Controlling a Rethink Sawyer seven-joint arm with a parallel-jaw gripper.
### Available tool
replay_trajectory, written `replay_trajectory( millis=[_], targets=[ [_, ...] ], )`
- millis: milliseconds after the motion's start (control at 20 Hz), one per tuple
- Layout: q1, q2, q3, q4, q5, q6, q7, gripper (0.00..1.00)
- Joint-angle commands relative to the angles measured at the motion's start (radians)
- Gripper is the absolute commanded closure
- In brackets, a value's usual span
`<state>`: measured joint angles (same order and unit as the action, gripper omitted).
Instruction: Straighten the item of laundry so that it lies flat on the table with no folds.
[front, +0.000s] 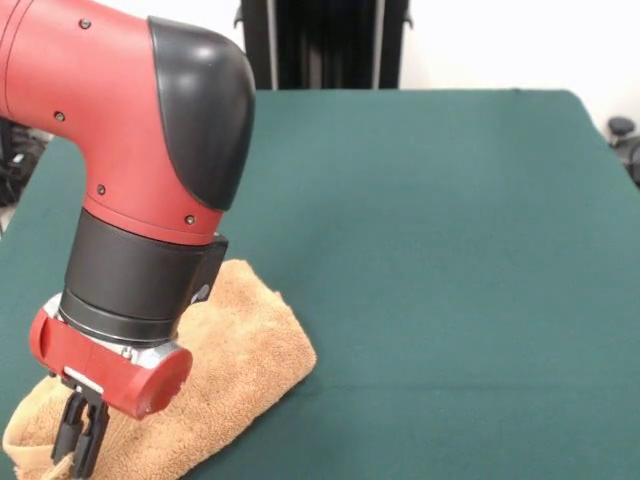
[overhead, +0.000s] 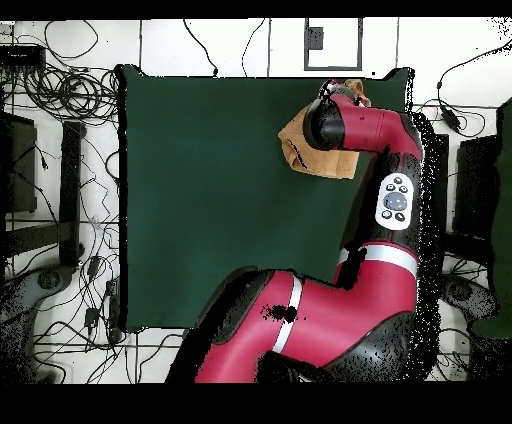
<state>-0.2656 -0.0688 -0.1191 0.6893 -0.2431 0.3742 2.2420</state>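
Here the towel (front: 240, 350) lies bunched at the table's (front: 450, 250) near corner in the front view. The gripper (front: 80, 435) looks closed on its edge; next it likely must pull outward to unfold.

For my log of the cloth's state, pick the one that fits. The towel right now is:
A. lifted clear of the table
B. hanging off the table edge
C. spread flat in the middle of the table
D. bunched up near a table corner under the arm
D: the towel lies rumpled and folded on the table near its corner, with the pincer down at its edge.
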Motion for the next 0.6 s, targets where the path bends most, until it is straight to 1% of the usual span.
replay_trajectory(
  millis=[50,250,600],
  targets=[
    [0.039,0.03,0.018,0.223,0.136,0.175,0.302,1.0],
    [0.033,0.034,0.02,0.234,0.18,0.175,0.276,1.0],
    [0.038,0.037,0.007,0.25,0.243,0.184,0.275,1.0]
  ],
)
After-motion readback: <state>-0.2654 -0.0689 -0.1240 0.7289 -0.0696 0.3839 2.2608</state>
